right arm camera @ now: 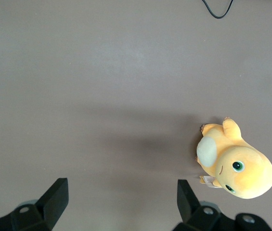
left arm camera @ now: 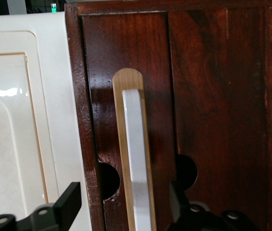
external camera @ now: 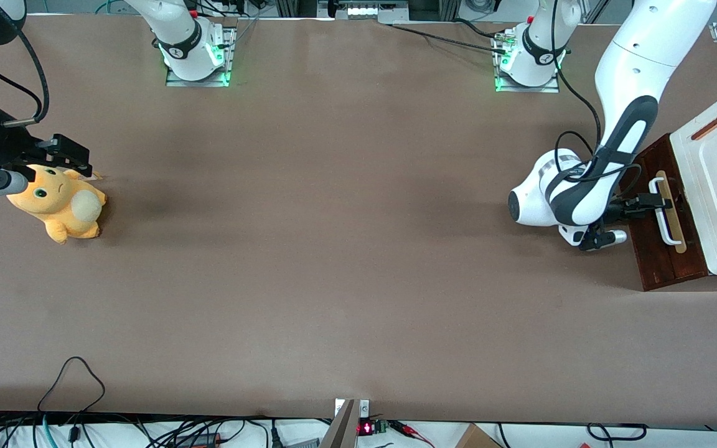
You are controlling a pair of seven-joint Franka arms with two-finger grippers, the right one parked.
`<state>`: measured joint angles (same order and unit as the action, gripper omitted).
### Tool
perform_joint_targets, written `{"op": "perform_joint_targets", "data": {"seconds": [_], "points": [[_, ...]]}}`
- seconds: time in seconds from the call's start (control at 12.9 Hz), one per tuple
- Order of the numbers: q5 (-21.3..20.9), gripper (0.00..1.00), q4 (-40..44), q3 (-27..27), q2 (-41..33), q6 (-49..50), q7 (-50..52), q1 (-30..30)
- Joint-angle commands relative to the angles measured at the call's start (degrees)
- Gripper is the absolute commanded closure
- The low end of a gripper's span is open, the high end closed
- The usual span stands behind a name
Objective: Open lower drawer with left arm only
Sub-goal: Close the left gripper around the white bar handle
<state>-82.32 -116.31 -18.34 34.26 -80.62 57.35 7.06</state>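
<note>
Gripper: at the lower drawer, fingers straddling its handle.
Plush toy: toward the parked arm's end of the table.

Robotics lab, bolted arm bases (green-lit), brown table, trailing cables
</note>
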Motion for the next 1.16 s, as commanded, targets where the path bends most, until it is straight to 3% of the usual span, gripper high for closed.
{"op": "perform_joint_targets", "data": {"seconds": [0.0, 0.23, 0.54, 0.93, 1.08], "points": [[-1.7, 0.27, 0.8, -0.3, 0.9, 0.6, 0.4, 1.6], [-2.9, 0.32, 0.8, -0.2, 1.5, 0.5, 0.5, 2.0], [-3.1, 0.49, 0.9, -0.2, 2.0, 0.4, 0.7, 2.3], [-3.5, 0.55, 1.0, -0.1, 2.3, 0.4, 0.7, 2.6], [-3.5, 0.61, 1.0, -0.1, 2.6, 0.3, 0.7, 2.6]]}}
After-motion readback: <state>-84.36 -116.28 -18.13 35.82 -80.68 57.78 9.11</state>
